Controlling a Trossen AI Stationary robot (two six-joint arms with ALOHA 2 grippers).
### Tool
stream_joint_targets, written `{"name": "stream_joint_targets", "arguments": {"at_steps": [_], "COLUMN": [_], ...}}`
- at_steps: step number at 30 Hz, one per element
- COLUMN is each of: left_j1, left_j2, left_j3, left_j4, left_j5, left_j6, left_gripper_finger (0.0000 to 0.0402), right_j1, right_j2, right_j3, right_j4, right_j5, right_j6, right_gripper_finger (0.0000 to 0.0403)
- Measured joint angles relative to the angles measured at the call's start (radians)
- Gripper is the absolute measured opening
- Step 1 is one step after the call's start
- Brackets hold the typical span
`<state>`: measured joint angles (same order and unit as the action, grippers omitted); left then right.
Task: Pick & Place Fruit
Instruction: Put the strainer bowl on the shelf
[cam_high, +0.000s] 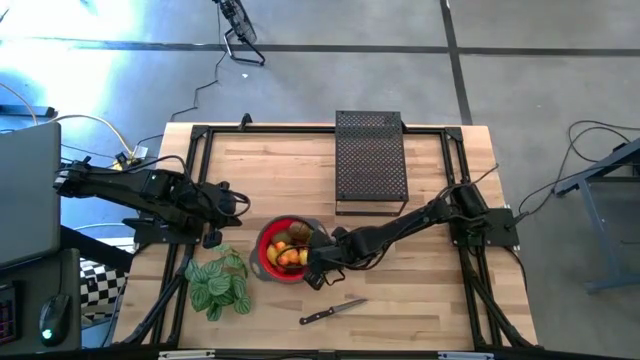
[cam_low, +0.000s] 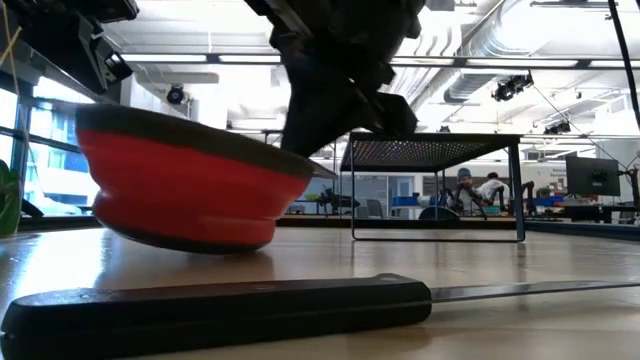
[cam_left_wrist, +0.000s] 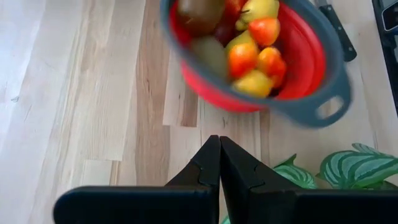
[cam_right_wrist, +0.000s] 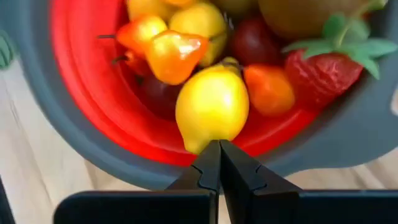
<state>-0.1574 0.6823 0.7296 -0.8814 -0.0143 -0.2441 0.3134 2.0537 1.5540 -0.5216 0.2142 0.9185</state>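
Observation:
A red bowl with a grey rim (cam_high: 262, 240) sits mid-table and holds the fruit (cam_high: 288, 250). The right wrist view shows a yellow lemon (cam_right_wrist: 211, 109), small orange pieces, a dark red one, a strawberry (cam_right_wrist: 323, 68) and a brown kiwi (cam_right_wrist: 298, 15). In the low view the bowl (cam_low: 180, 190) is tilted, its right side lower, resting on the edge of its base (cam_low: 200, 243). My right gripper (cam_high: 318, 262) (cam_right_wrist: 219, 144) is shut at the bowl's right rim. My left gripper (cam_high: 238, 207) (cam_left_wrist: 219, 140) is shut, left of the bowl and clear of it. My right gripper touches the grey rim (cam_right_wrist: 168, 177) on the bowl's right side with its shut fingertips. It comes slanting down from the table's right. The bowl leans down on that side, its left side raised off the table. The fingers themselves hide the exact spot of contact.
A black-handled knife (cam_high: 332, 312) (cam_low: 220, 310) lies near the table's near edge, just in front of the bowl. A green striped plant (cam_high: 220, 283) (cam_left_wrist: 354, 168) stands left of the bowl, near my left gripper. A black mesh rack (cam_high: 370, 160) (cam_low: 435, 150) stands at the far side.

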Motion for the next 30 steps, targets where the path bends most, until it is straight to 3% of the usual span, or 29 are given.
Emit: {"name": "stream_joint_targets", "arguments": {"at_steps": [8,16,22,30], "left_j1": [0.000,0.000,0.000,0.000], "left_j2": [0.000,0.000,0.000,0.001], "left_j3": [0.000,0.000,0.000,0.000], "left_j4": [0.000,-0.001,-0.001,-0.004], "left_j5": [-0.008,-0.058,-0.058,-0.058], "left_j6": [-0.007,-0.027,-0.027,-0.027], "left_gripper_finger": [0.0000,0.0000,0.0000,0.0000], "right_j1": [0.001,0.001,0.014,0.063], "right_j2": [-0.015,-0.087,-0.159,-0.167], "right_j3": [-0.002,-0.001,-0.001,-0.001], "right_j4": [-0.057,-0.023,-0.037,-0.119], "right_j5": [-0.063,0.051,0.085,0.047], "right_j6": [-0.023,-0.056,0.130,0.391], "right_gripper_finger": [0.0003,0.0003,0.0003,0.0003]}}
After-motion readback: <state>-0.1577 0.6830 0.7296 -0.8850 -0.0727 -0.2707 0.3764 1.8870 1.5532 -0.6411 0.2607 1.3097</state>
